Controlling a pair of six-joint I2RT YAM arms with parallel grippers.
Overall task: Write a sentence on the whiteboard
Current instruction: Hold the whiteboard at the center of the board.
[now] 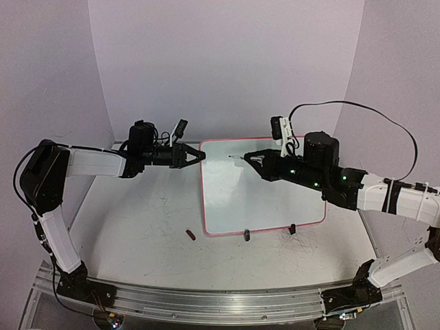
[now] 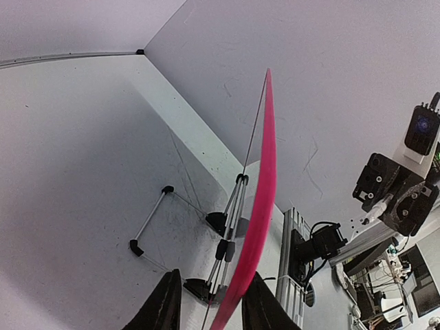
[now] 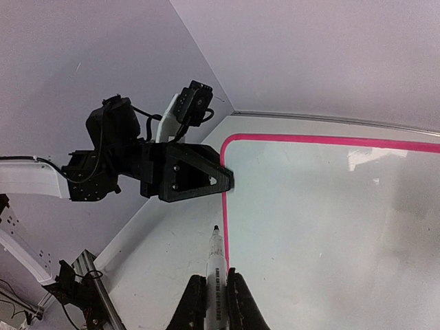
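— How does the board point(image 1: 265, 196) look?

— It is a white rectangle in a thin red-pink frame with rounded corners. Two small black clip feet point(image 1: 247, 236) sit on its near edge. The face is plain white, with a few dull grey reflections.

— Where is it?

— It is on the scuffed grey table point(image 1: 130, 227), a little right of the middle, between the two arms. Its far edge is close to the back wall. From the left wrist it shows edge-on as a pink strip. A thin wire stand point(image 2: 221, 249) with black ends is just behind its back.

— And the left gripper point(image 1: 201, 156)?

— It is at the board's far left corner. Its fingers point(image 2: 165, 306) are clenched on the frame, and the pink edge runs straight between them.

— And the right gripper point(image 1: 249, 159)?

— It is over the far part of the board, pointing left toward the other gripper. Its jaws are clamped on a marker point(image 1: 238, 158). The marker sticks out ahead of the fingers, its bare tip near that same far left corner. Whether the tip touches the face, I cannot tell.

— Anything else on the table?

— One small dark red piece point(image 1: 190, 234) lies left of the board's near left corner, apart from the frame.
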